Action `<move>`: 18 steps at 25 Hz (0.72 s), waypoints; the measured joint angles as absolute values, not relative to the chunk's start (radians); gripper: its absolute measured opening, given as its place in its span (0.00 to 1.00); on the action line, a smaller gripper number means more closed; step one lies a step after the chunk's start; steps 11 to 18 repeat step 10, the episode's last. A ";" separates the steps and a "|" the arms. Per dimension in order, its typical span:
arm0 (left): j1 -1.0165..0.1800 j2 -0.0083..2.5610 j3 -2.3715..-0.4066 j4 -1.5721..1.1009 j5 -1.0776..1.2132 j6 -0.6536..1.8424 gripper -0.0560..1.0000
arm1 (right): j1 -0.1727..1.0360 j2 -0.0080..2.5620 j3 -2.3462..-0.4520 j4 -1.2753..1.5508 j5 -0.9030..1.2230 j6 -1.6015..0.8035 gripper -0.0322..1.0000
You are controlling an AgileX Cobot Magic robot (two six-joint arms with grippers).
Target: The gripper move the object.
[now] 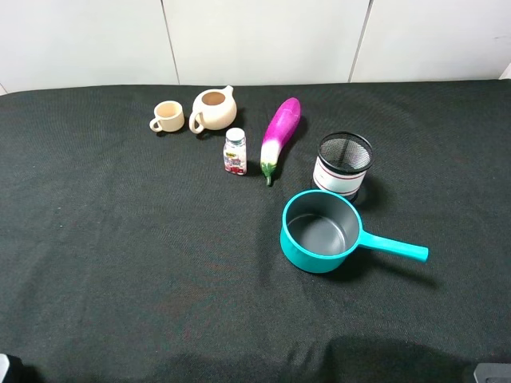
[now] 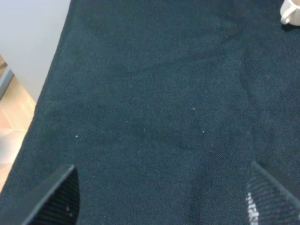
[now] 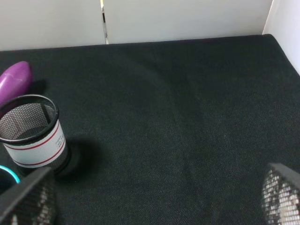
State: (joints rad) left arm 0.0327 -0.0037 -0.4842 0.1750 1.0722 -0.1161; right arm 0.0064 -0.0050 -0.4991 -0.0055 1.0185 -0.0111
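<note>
Both arms sit withdrawn at the near edge of the table (image 1: 96, 263), apparently a rest pose that leaves the objects unobstructed for the overhead camera. The left gripper (image 2: 164, 197) shows only two dark fingertips set wide apart over bare cloth, released and holding nothing; a pale cup (image 2: 291, 13) lies far ahead of its jaws, off to one side. The right gripper (image 3: 159, 199) likewise stands released, its jaws wide with nothing between them; the mesh cup (image 3: 32, 133) stands just ahead of one fingertip, with the eggplant (image 3: 14, 79) beyond it.

The bottle (image 1: 235, 152), the task's object, stands upright and untouched, well apart from both sets of jaws and outside either wrist view. It rests between the teapot (image 1: 212, 108) and the eggplant, close to each but seemingly clear of both. It is small and clear, with a white screw cap and a red-and-yellow label, and shorter than the mesh cup. The teal pan (image 1: 321, 231) lies nearer the arms, its handle pointing toward the right side. Approach has not yet begun.
</note>
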 joint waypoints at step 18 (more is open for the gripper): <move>0.033 -0.004 -0.484 0.175 1.072 -0.116 0.73 | 0.006 -0.005 -0.499 -0.005 1.019 -0.011 0.67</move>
